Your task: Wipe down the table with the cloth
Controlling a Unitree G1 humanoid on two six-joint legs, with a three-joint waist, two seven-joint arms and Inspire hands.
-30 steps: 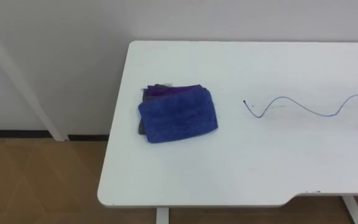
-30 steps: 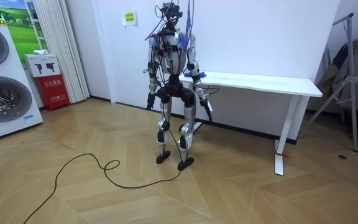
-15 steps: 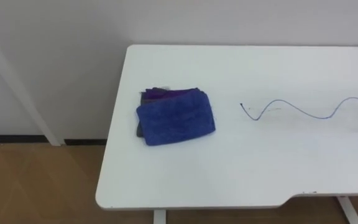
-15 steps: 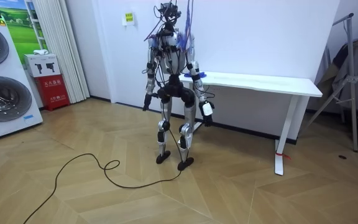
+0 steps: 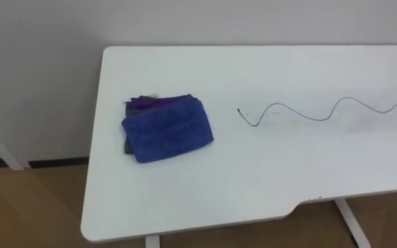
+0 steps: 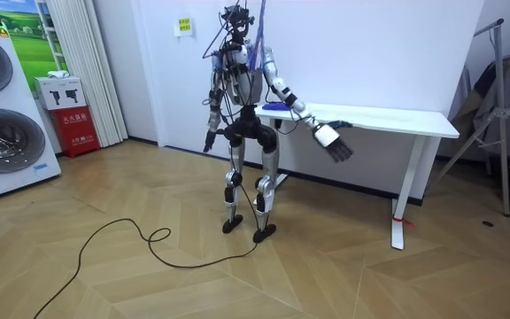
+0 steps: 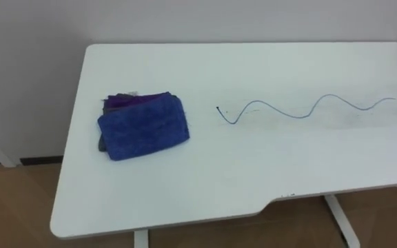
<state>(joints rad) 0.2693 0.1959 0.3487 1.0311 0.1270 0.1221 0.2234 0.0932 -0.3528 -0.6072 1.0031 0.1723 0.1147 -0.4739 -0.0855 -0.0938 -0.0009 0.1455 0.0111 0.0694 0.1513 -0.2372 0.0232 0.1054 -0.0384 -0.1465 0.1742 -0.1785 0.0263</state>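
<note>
Blue plush cloth (image 5: 167, 129), folded into a thick rectangle, lies at the left end of the smooth white table (image 5: 288, 186), near the wavy pen line (image 5: 309, 112) it must wipe. In the room view, the right hand (image 6: 336, 143) is held out before the table, fingers loosely spread and empty. The left hand (image 6: 209, 142) hangs at the robot's side, too small to read.

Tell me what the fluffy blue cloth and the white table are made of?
The blue cloth looks like microfibre or terry: its surface is fuzzy and matte, and it lies folded thick. The table looks like white laminate or painted board, smooth and even with rounded corners. I cannot tell which.
</note>
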